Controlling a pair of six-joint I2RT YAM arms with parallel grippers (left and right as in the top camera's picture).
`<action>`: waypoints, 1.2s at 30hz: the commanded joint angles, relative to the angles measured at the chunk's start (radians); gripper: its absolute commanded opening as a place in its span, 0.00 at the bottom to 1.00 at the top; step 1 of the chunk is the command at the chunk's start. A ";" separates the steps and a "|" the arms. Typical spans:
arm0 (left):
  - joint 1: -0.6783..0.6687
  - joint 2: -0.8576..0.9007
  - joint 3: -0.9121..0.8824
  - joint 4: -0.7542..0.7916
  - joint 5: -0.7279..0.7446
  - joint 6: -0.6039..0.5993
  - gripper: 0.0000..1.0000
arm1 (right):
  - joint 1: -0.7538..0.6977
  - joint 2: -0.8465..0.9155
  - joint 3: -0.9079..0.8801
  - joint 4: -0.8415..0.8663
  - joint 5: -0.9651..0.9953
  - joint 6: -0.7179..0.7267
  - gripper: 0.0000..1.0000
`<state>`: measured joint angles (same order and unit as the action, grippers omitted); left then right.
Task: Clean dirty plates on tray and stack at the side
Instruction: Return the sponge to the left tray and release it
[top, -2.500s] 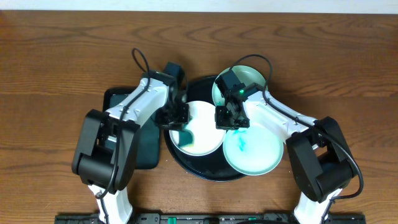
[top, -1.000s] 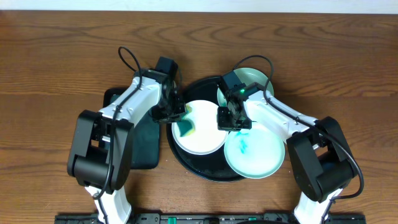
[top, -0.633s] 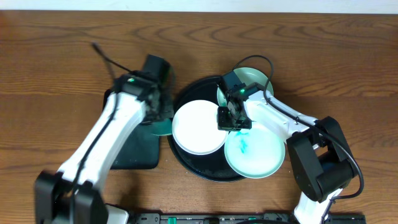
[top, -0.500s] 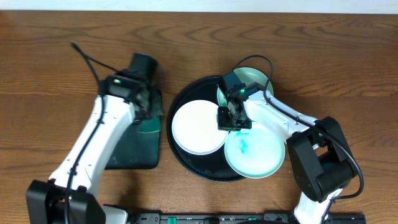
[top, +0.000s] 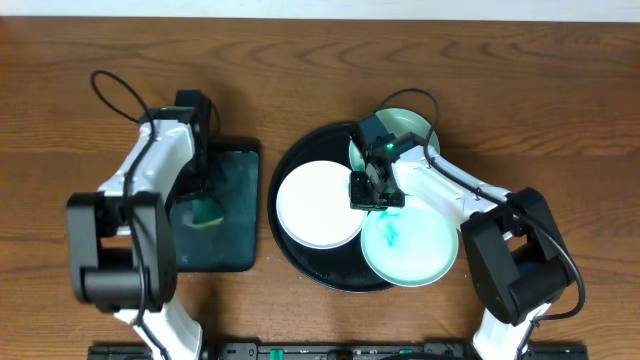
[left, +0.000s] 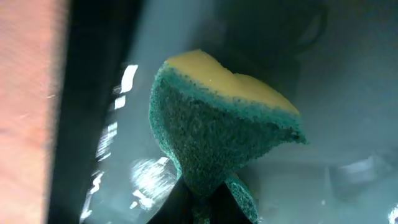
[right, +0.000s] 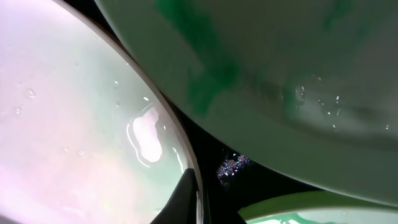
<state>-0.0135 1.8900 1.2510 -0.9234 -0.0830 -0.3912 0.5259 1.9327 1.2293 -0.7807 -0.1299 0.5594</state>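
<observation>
Overhead, I see all three plates on the round black tray (top: 330, 268): the white plate (top: 318, 205) on its left half with no smears showing, the front mint plate (top: 420, 250) with a teal smear near its middle, and the rear mint plate (top: 410, 125) partly hidden under my right arm and its cable loop. The right gripper (top: 372, 195) sits between the white plate and the mint ones, its fingers closed on the white plate's right rim; the wrist view shows that rim running in between the fingertips. Well apart to the left, the left gripper (top: 200, 198) hangs over the rectangular tray (top: 235, 245), pinching the sponge (top: 206, 212), green side up and yellow side down. Bare wood tabletop (top: 560, 90) lies all around.
</observation>
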 joint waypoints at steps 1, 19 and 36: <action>0.000 0.014 -0.003 0.013 0.050 0.032 0.08 | -0.008 0.025 -0.018 -0.008 0.043 0.012 0.01; -0.006 -0.515 0.003 -0.138 0.172 0.035 0.79 | -0.008 0.012 -0.018 0.032 0.024 -0.027 0.01; -0.006 -0.668 0.003 -0.225 0.188 0.036 0.80 | -0.118 -0.305 -0.014 -0.130 -0.083 0.029 0.01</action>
<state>-0.0170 1.2201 1.2514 -1.1450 0.0841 -0.3618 0.4580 1.6840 1.2152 -0.8604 -0.1436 0.5667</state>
